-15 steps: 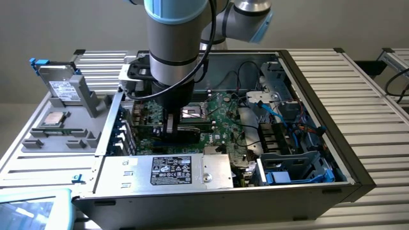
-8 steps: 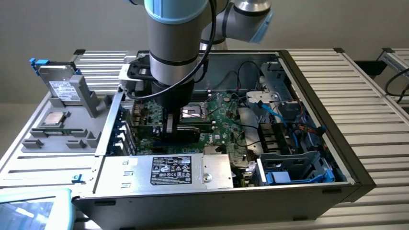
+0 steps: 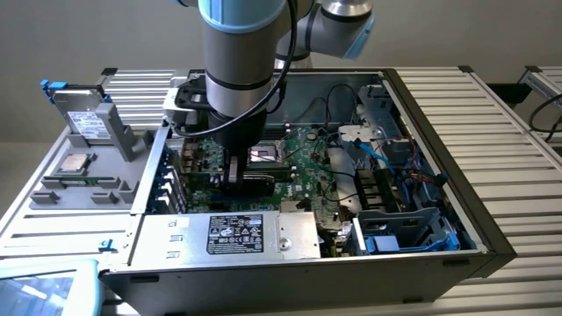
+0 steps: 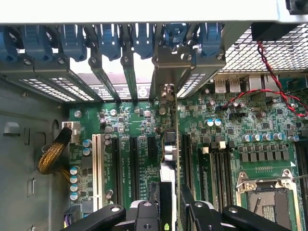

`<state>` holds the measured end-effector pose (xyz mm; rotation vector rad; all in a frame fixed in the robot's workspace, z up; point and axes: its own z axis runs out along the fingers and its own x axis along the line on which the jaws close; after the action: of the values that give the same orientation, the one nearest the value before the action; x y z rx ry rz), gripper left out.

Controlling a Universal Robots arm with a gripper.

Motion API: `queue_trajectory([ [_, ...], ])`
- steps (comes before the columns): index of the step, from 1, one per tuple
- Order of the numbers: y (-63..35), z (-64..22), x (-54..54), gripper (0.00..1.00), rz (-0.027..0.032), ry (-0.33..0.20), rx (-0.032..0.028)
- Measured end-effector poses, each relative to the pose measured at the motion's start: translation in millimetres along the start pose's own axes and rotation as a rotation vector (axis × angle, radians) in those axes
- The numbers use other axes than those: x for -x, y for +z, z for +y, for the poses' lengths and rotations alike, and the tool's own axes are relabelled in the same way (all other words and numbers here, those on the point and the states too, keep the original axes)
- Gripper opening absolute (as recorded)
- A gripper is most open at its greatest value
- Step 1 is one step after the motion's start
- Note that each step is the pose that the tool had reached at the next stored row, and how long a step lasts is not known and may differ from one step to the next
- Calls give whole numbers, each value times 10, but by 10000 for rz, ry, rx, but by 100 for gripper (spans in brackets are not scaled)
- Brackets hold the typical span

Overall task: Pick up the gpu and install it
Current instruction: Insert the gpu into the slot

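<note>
A robotics workshop or lab: open computer case (image 3: 351, 280) on slatted aluminium bench (image 3: 491, 112) beneath robot arm (image 3: 241, 59).

Matt black fingers (image 4: 144, 214); between them, gpu (image 4: 168, 149) with dull silver metal bracket (image 4: 168, 62); beyond, smooth glossy blue plastic clips (image 4: 72, 41).

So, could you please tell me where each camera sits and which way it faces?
Exterior view: raised off the arm, looking down into the open grey metal computer case; the grey-and-blue arm and black gripper show.
Wrist view: on the wrist, facing the green motherboard and rear slots; the gripper holds the thin green gpu card edge-on.
Shared: gripper, motherboard.
</note>
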<state>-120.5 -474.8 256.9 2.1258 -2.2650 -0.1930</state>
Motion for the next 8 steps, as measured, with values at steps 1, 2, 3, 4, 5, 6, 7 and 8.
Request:
queue_trajectory([
  [1,-1,0,1,28,24,0,-1],
  [2,-1,0,2,28,55,-1,-2],
  [3,0,0,2,28,79,0,-4],
  [4,-1,0,2,28,82,0,-4],
  [5,-1,0,2,28,89,0,-4],
  [6,-1,0,3,28,92,1,-4],
  [7,-1,1,3,28,93,2,-4],
  [8,-1,1,3,28,93,2,-4],
])
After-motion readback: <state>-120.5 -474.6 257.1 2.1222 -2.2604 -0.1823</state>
